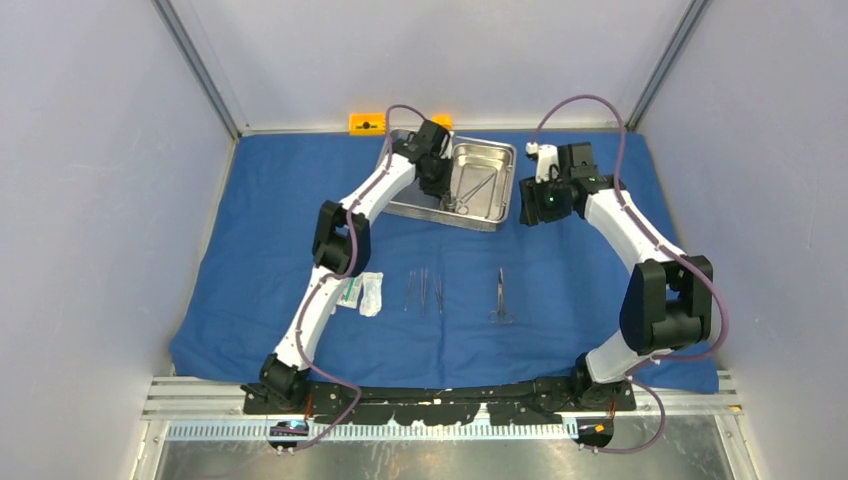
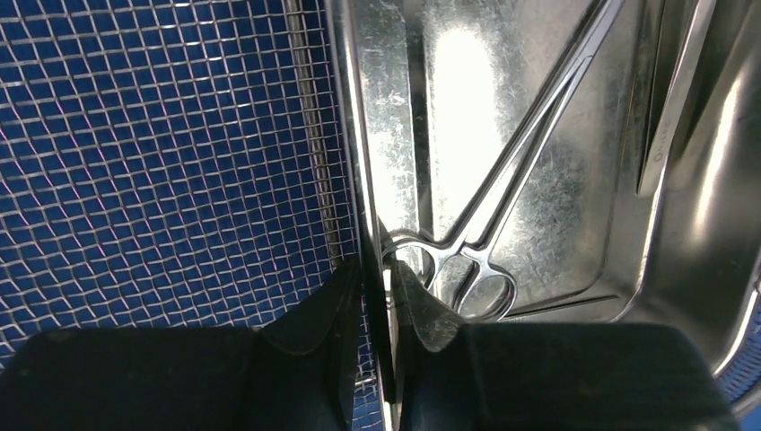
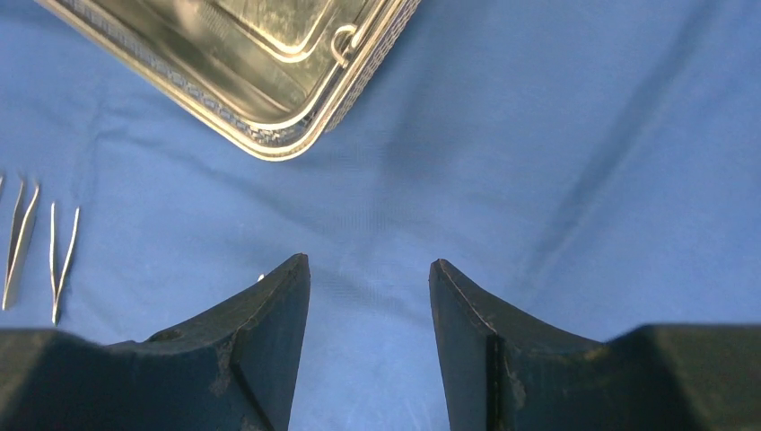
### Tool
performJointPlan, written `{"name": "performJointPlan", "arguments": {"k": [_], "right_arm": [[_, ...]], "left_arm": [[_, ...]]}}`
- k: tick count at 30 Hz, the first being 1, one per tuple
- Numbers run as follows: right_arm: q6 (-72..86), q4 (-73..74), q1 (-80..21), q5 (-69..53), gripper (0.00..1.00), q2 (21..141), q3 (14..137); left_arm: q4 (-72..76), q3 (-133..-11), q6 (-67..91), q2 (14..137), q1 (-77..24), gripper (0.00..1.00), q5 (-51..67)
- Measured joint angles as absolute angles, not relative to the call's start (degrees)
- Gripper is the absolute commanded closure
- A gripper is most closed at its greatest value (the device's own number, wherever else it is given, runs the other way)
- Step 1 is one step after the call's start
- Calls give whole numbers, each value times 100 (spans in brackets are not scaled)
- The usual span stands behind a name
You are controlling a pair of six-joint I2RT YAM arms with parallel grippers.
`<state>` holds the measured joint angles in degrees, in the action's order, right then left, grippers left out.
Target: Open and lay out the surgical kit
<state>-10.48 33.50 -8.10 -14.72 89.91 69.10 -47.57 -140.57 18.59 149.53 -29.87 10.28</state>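
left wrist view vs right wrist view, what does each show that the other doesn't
Only left wrist: the left gripper shut on the wall of the steel tray, and a ring-handled instrument lying inside it. Only right wrist: the right gripper open over the blue cloth, and thin forceps laid out on it. Both: the steel tray, the mesh basket and the blue cloth.

No text is legible; a faint engraving on one steel instrument (image 2: pixel 669 126) cannot be read.

White arms (image 1: pixel 312 318), black joints (image 1: pixel 340 238), purple cables (image 1: pixel 598 100)
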Motion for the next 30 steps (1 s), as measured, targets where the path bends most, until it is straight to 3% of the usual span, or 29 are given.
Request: {"name": "performJointPlan", "arguments": {"k": [10, 21, 30], "right_arm": [[-499, 3208, -78, -1149, 43, 8875, 6888], [161, 3072, -69, -1253, 42, 9756, 7476], [565, 2836, -69, -1225, 46, 10346, 8248]], "left_arm": [[-4040, -14466, 3542, 15371, -3345, 79, 1026], [-3151, -14632, 4788, 15653, -3634, 57, 1326], [-2932, -14497, 4772, 15596, -3701, 40, 1835]]}}
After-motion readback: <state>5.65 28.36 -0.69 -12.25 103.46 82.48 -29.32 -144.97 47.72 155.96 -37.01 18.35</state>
